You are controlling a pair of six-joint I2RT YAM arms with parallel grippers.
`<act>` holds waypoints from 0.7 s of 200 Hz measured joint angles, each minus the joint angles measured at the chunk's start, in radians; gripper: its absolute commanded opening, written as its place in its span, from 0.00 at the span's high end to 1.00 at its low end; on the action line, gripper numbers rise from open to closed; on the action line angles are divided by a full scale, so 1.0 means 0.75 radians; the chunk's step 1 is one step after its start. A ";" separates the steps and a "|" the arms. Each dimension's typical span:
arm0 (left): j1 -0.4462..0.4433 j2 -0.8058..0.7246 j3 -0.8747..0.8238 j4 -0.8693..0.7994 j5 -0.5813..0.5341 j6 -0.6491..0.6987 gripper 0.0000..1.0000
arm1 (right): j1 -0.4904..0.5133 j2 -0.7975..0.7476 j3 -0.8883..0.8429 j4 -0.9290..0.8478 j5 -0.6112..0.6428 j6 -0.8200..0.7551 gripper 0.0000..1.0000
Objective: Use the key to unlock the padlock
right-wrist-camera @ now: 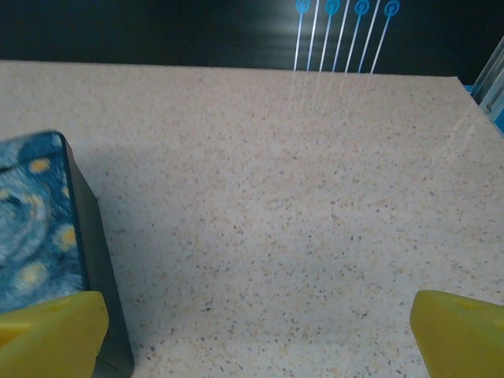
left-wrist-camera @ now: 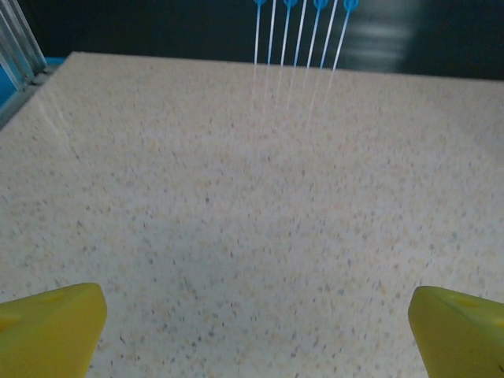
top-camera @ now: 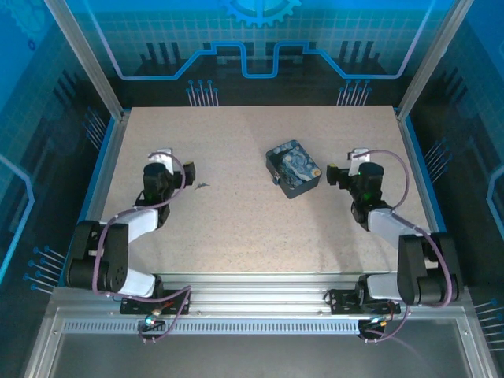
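Observation:
A small dark key (top-camera: 203,186) lies flat on the speckled table (top-camera: 236,228), just right of my left gripper (top-camera: 172,162). That gripper is open and empty; its yellow fingertips (left-wrist-camera: 47,327) stand wide apart over bare tabletop. A box with a blue swirled starry pattern (top-camera: 293,168) sits at centre right, with a small silvery piece at its near-left corner (top-camera: 277,179) that may be the padlock; too small to tell. My right gripper (top-camera: 346,164) is open just right of the box (right-wrist-camera: 35,228), with one yellow fingertip (right-wrist-camera: 51,331) beside the box's dark side.
Aluminium frame posts and blue-edged walls bound the table on the left, right and back. Thin lines with blue circles are printed on the back wall. Bare tabletop lies between the key and the box and along the front.

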 measured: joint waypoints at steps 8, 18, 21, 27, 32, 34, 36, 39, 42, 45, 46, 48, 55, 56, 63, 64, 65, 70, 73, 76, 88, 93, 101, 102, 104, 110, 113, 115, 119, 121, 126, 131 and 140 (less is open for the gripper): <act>0.000 -0.030 0.025 -0.042 -0.003 -0.009 0.01 | -0.001 -0.038 0.004 -0.027 -0.011 0.019 0.00; 0.000 -0.068 0.052 -0.100 -0.004 -0.039 0.01 | -0.001 -0.080 0.020 -0.082 -0.017 0.055 0.00; 0.000 -0.079 0.058 -0.116 -0.004 -0.063 0.01 | -0.001 -0.090 0.028 -0.099 -0.020 0.069 0.00; 0.001 -0.105 0.073 -0.159 -0.003 -0.111 0.01 | -0.002 -0.108 0.050 -0.138 -0.025 0.098 0.00; 0.003 -0.120 0.083 -0.186 -0.002 -0.142 0.01 | -0.002 -0.121 0.073 -0.172 -0.035 0.125 0.00; 0.004 -0.129 0.088 -0.201 0.005 -0.165 0.01 | -0.002 -0.124 0.080 -0.180 -0.040 0.133 0.00; 0.007 -0.136 0.093 -0.213 0.010 -0.184 0.01 | -0.003 -0.129 0.091 -0.193 -0.046 0.143 0.00; 0.010 -0.147 0.098 -0.229 0.021 -0.207 0.01 | -0.004 -0.135 0.104 -0.207 -0.056 0.160 0.00; 0.016 -0.157 0.104 -0.246 0.036 -0.237 0.01 | -0.006 -0.140 0.119 -0.225 -0.069 0.176 0.00; 0.021 -0.166 0.110 -0.263 0.050 -0.259 0.01 | -0.007 -0.144 0.131 -0.237 -0.077 0.191 0.00; 0.024 -0.171 0.112 -0.271 0.060 -0.274 0.01 | -0.008 -0.146 0.139 -0.247 -0.083 0.203 0.00; 0.027 -0.175 0.115 -0.279 0.067 -0.288 0.01 | -0.008 -0.148 0.148 -0.256 -0.086 0.214 0.00; 0.043 -0.194 0.132 -0.317 0.114 -0.346 0.01 | -0.012 -0.154 0.190 -0.304 -0.103 0.272 0.00; 0.045 -0.196 0.134 -0.322 0.119 -0.351 0.01 | -0.013 -0.154 0.201 -0.319 -0.105 0.284 0.00; 0.057 -0.209 0.154 -0.359 0.169 -0.398 0.01 | -0.017 -0.155 0.252 -0.391 -0.108 0.359 0.00; 0.058 -0.210 0.156 -0.362 0.173 -0.402 0.01 | -0.017 -0.155 0.258 -0.396 -0.109 0.366 0.00; 0.060 -0.212 0.159 -0.369 0.184 -0.413 0.01 | -0.017 -0.154 0.264 -0.403 -0.111 0.372 0.00; 0.064 -0.218 0.173 -0.393 0.221 -0.443 0.01 | -0.025 -0.152 0.304 -0.455 -0.122 0.427 0.00; 0.065 -0.223 0.180 -0.405 0.244 -0.460 0.01 | -0.031 -0.150 0.323 -0.476 -0.139 0.450 0.00; 0.066 -0.226 0.186 -0.415 0.265 -0.475 0.01 | -0.040 -0.147 0.341 -0.490 -0.161 0.472 0.00; 0.060 -0.250 0.195 -0.450 0.357 -0.539 0.01 | -0.072 -0.134 0.387 -0.511 -0.245 0.552 0.00; 0.055 -0.264 0.195 -0.468 0.390 -0.563 0.01 | -0.082 -0.129 0.395 -0.512 -0.272 0.577 0.00; 0.043 -0.287 0.195 -0.500 0.437 -0.594 0.01 | -0.092 -0.116 0.402 -0.521 -0.314 0.612 0.00; 0.042 -0.289 0.195 -0.504 0.439 -0.596 0.01 | -0.093 -0.115 0.403 -0.523 -0.318 0.615 0.00; 0.038 -0.296 0.195 -0.513 0.452 -0.600 0.01 | -0.095 -0.111 0.405 -0.529 -0.331 0.624 0.00; 0.023 -0.314 0.195 -0.536 0.477 -0.617 0.01 | -0.095 -0.096 0.412 -0.545 -0.357 0.639 0.00; 0.015 -0.324 0.195 -0.548 0.491 -0.625 0.01 | -0.095 -0.084 0.420 -0.558 -0.371 0.644 0.00; 0.007 -0.331 0.195 -0.557 0.498 -0.630 0.01 | -0.095 -0.076 0.427 -0.572 -0.382 0.649 0.00; -0.007 -0.343 0.195 -0.571 0.514 -0.634 0.01 | -0.095 -0.058 0.441 -0.591 -0.399 0.656 0.00; -0.015 -0.350 0.195 -0.581 0.521 -0.639 0.01 | -0.095 -0.046 0.453 -0.603 -0.409 0.658 0.00; -0.036 -0.366 0.195 -0.599 0.540 -0.649 0.01 | -0.095 -0.021 0.478 -0.626 -0.427 0.663 0.00; -0.060 -0.379 0.194 -0.617 0.556 -0.659 0.01 | -0.095 0.011 0.511 -0.652 -0.445 0.666 0.00; -0.110 -0.404 0.193 -0.649 0.587 -0.671 0.01 | -0.095 0.080 0.582 -0.698 -0.478 0.672 0.00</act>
